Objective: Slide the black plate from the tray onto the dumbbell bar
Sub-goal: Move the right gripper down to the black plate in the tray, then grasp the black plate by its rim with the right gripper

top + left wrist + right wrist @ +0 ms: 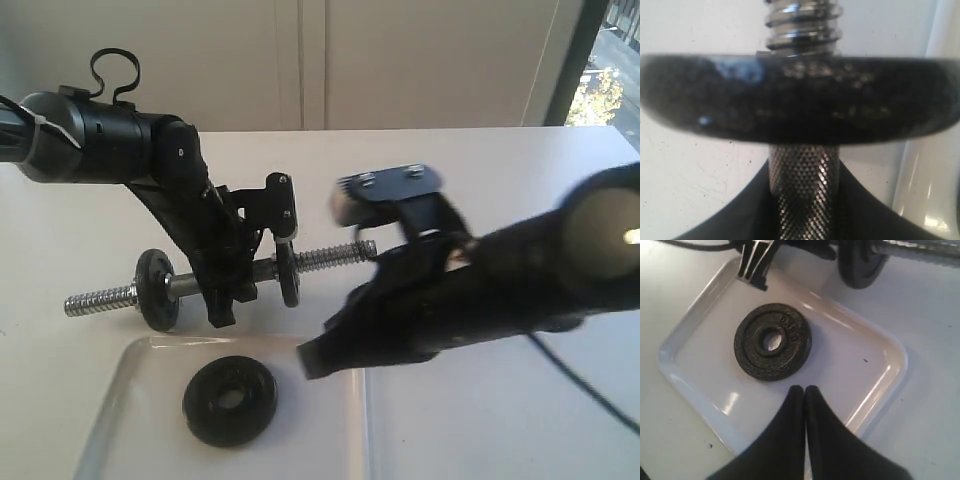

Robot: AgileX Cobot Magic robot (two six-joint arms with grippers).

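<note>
Exterior view: the black plate (230, 400) lay flat in the tray (112, 398), not on the dumbbell bar (330, 256).
Beyond the tray's far rim the bar ran left to right; the left gripper (232, 292) had its jaws clamped on the bar's knurled middle, between two small black discs (157, 290) on the rod; the right gripper (312, 358) hung over the tray's right part, jaws pressed together and holding nothing, its tips near the plate but apart from it; the plate sat about mid-tray, centre hole facing up; a white table (480, 180) lay under everything.
</note>
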